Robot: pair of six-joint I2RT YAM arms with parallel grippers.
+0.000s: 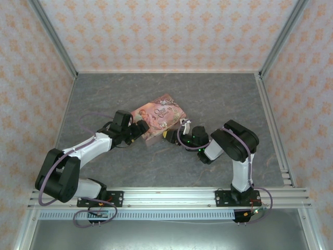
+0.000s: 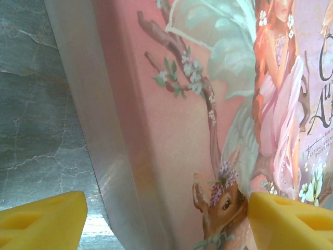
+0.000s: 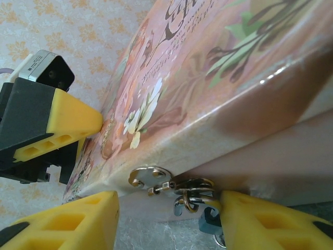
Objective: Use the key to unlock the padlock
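The left claw (image 2: 166,203) stands apart around the pink tin box (image 1: 158,115), the right claw (image 3: 169,208) apart at the tiny padlock (image 3: 207,222), which could swing away if nudged.

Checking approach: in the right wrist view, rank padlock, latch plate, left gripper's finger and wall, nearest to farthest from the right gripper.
1. Padlock, low, within the right gripper.
2. Latch plate, just above, on the box edge.
3. Left gripper's finger, at left, by the box top.
4. Wall, far behind, upper left.
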